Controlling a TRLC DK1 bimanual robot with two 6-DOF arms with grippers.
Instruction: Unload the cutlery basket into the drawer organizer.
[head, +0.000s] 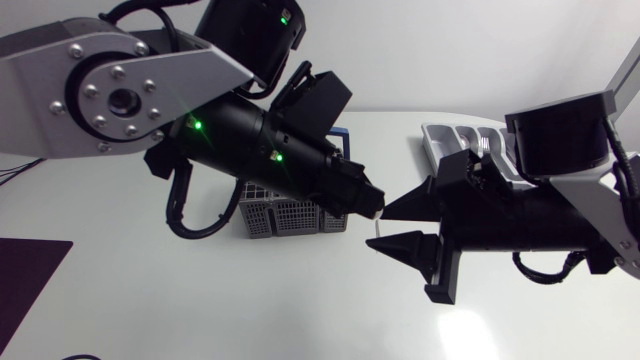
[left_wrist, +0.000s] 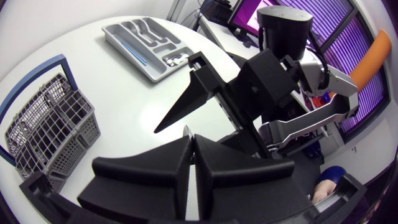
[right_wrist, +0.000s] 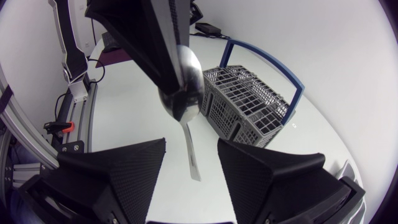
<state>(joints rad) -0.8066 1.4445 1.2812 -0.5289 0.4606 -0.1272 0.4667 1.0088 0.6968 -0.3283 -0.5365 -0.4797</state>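
Our left claw clamps the spoon; our right claw, apart, should close squarely on its handle.

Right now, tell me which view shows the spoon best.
Right wrist view: the spoon shows full-length, bowl pinched by the left gripper, handle between the right gripper's open fingers. Head view shows a sliver; left wrist view almost hides it.

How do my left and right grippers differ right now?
The left gripper is shut on the spoon at its bowl; the right gripper is open. The left gripper carries the spoon; the right gripper holds nothing, its fingers standing either side of the hanging handle. Both are matte black, close together near the cutlery basket.
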